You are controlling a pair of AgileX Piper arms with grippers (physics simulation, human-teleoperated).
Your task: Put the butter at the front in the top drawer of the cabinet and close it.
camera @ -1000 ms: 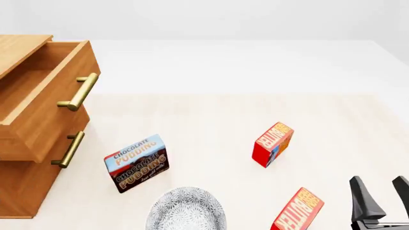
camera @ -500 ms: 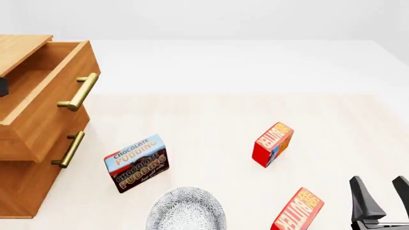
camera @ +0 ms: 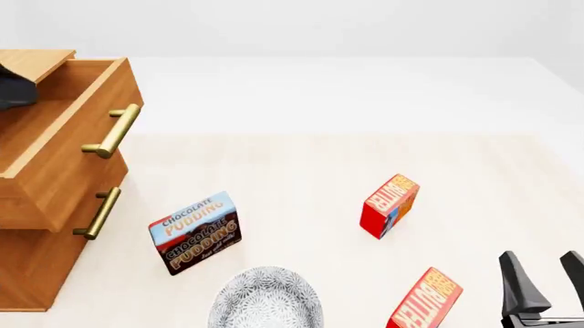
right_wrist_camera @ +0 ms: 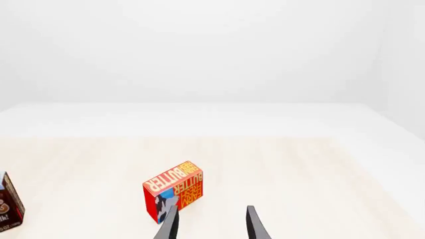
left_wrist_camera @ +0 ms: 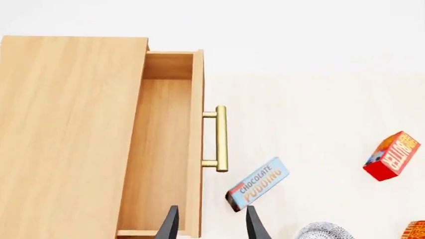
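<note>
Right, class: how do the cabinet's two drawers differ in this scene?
The top drawer is pulled out, its inside showing; the lower drawer is shut, flush with the cabinet. The left gripper hangs above the top drawer's front edge; nothing is over the lower drawer. They share light-brown wood and a brass bar handle each.

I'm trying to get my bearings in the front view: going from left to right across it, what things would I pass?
Cabinet with its open top drawer → chocolate pudding box → patterned bowl → farther butter carton → front butter carton → right gripper.
</note>
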